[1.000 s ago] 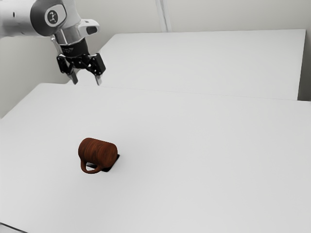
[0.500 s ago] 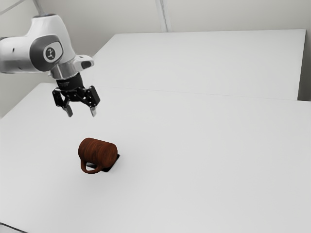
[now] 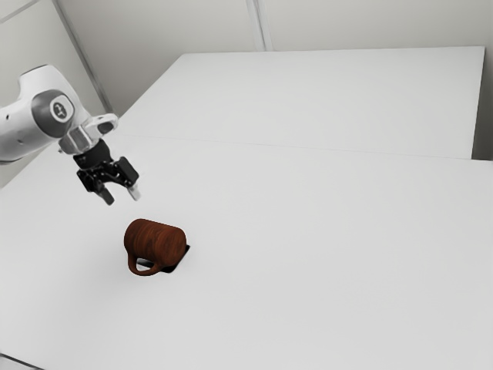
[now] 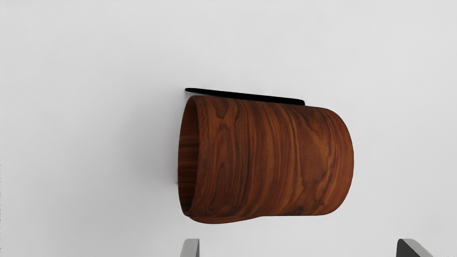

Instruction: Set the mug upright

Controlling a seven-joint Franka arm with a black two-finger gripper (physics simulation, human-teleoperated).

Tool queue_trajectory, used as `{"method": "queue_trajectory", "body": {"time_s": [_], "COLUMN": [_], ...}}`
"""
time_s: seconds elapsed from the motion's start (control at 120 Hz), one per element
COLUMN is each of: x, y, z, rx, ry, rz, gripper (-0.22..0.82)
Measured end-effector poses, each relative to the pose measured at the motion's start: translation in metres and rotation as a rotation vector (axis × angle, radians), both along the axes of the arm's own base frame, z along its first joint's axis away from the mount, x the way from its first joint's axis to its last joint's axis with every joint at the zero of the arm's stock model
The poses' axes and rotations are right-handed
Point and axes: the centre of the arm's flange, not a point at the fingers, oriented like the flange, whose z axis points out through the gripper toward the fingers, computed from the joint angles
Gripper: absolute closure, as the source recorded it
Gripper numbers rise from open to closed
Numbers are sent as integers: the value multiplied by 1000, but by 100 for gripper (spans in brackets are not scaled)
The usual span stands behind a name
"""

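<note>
My one end effector [image 3: 121, 196] hung above the table [image 3: 323, 254], its two fingers spread apart with nothing between them. At its five o'clock in the exterior view lay one wood-grained mug [image 3: 155, 242], tipped on its side, its single handle [image 3: 144, 271] toward six o'clock. One thin black thing [image 3: 180, 260], which I couldn't identify, sat tight by the mug at four o'clock, partly hidden. The white surface ran smooth, crossed by one faint seam. Beyond it, toward twelve o'clock, I saw pale grey walls [image 3: 339, 23] and an upright strip [image 3: 259, 27].
</note>
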Motion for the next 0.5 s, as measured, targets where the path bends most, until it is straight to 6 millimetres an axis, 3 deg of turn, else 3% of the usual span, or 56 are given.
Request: {"method": "queue_trajectory", "body": {"time_s": [0.267, 0.5], "x": [3, 16], "y": [58, 80], "z": [-57, -96], "rx": [-171, -331], "ry": [-45, -93], "rz": [-63, -140], "gripper": [0, 0]}}
